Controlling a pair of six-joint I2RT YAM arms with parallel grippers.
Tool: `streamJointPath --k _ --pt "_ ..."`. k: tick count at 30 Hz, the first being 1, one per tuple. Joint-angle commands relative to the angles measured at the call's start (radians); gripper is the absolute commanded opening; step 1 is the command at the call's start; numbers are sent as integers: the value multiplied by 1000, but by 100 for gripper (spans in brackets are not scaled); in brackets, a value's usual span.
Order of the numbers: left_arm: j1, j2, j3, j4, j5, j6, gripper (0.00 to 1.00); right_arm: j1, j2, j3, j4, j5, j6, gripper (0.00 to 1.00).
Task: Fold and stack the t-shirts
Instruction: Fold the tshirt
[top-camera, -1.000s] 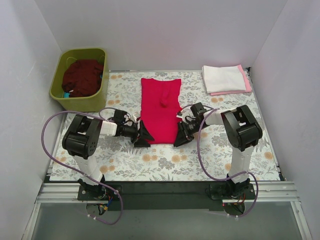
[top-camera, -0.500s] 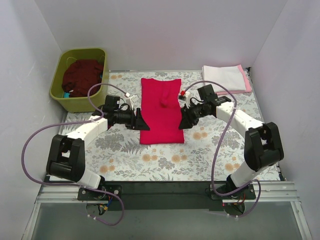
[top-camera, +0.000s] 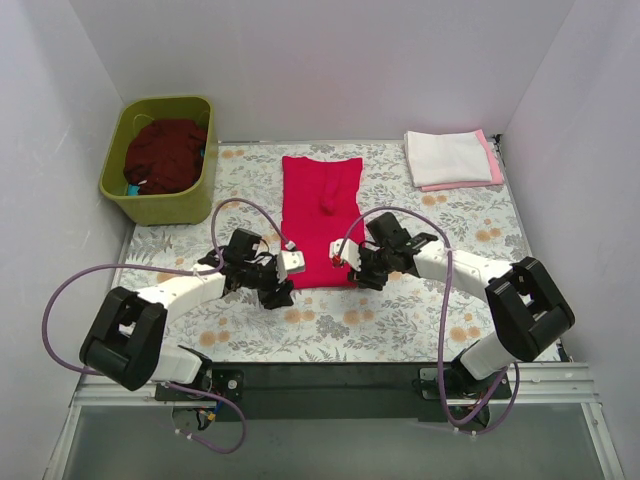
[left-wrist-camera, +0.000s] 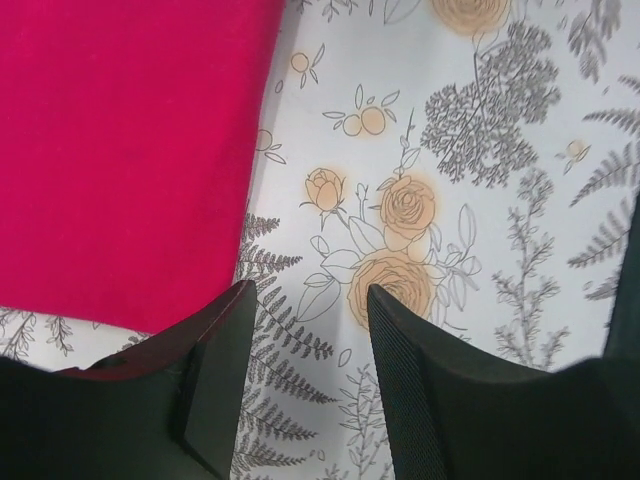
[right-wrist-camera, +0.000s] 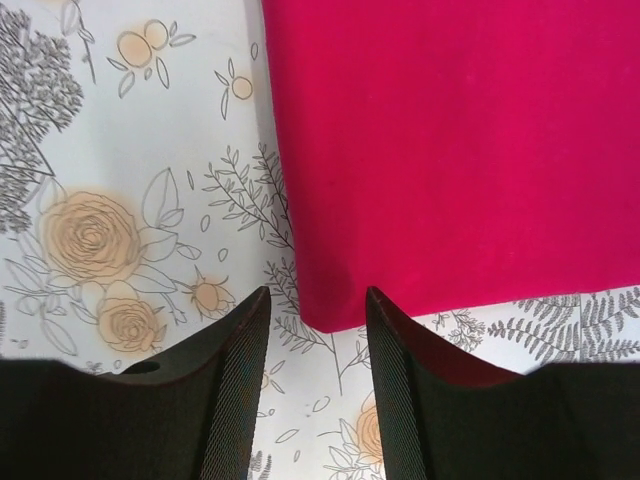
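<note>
The crimson-red t-shirt (top-camera: 320, 215) lies flat as a long folded strip on the floral cloth, a small bump near its top. My left gripper (top-camera: 280, 292) is open and empty beside the strip's near left corner; the red cloth (left-wrist-camera: 120, 150) fills that wrist view's upper left. My right gripper (top-camera: 356, 272) is open and empty at the near right corner, which (right-wrist-camera: 340, 318) lies between its fingers. A folded white t-shirt (top-camera: 447, 157) rests on a pale pink one (top-camera: 493, 160) at the far right. The dark maroon t-shirt (top-camera: 162, 155) lies in the tub.
An olive-green tub (top-camera: 163, 205) stands at the far left corner. The floral table cloth (top-camera: 420, 320) covers the table. White walls enclose three sides. Purple cables loop off both arms.
Both grippers have moved from the strip's middle sides toward me, down to its near corners. The red shirt has not moved.
</note>
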Motion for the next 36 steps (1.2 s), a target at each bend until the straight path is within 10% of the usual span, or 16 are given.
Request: streamJointPath --k 1,15,23,36 --pt "-33 -18 -28 93 -64 194 47 27 -3 -27 111 66 -82 49" --pt "-51 93 -46 149 -173 277 41 67 46 -128 172 109 -130 41" --pt "-64 104 -16 63 -170 286 0 67 16 -117 146 130 -124 2" --pt "-31 13 357 -285 -66 203 0 -31 -73 229 -174 46 -122 1"
